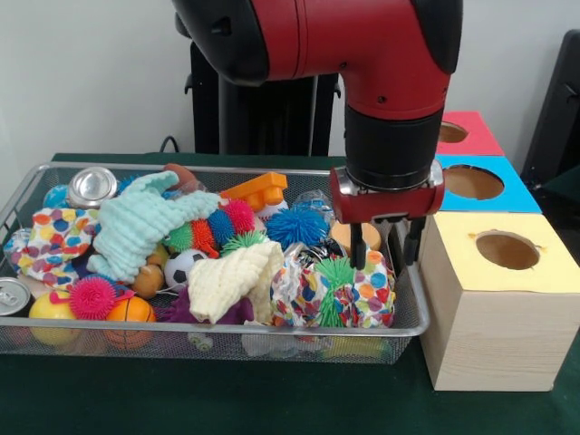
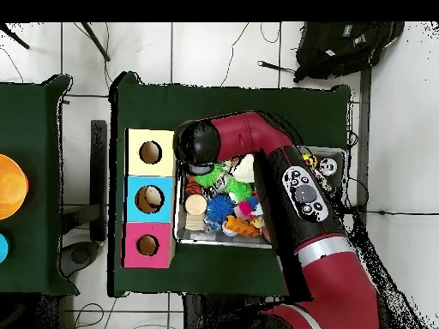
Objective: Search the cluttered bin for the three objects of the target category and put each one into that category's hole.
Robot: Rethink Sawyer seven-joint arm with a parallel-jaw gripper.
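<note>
The wire mesh bin [image 1: 272, 328] is full of toys and cloths. One polka-dot cloth [image 1: 50, 240] lies at its left end. Another polka-dot cloth [image 1: 362, 294] is bunched at the right front corner with a green spiky toy [image 1: 335, 276] on it. I cannot make out a third. My gripper [image 1: 385, 245] hangs open just above that right cloth, its fingers [image 1: 358, 246] spread, holding nothing. The yellow-topped box with its round hole [image 1: 507, 249] stands right of the bin; the hole also shows in the overhead view [image 2: 150, 152]. There the arm covers the gripper.
A mint-green cloth [image 1: 136, 227] and a cream cloth [image 1: 231, 281] lie mid-bin among spiky balls, a blue one [image 1: 294, 227], an orange ball [image 1: 129, 313], and cans [image 1: 91, 186]. The blue-topped box [image 1: 471, 181] and red-topped box [image 1: 450, 133] stand behind the yellow one.
</note>
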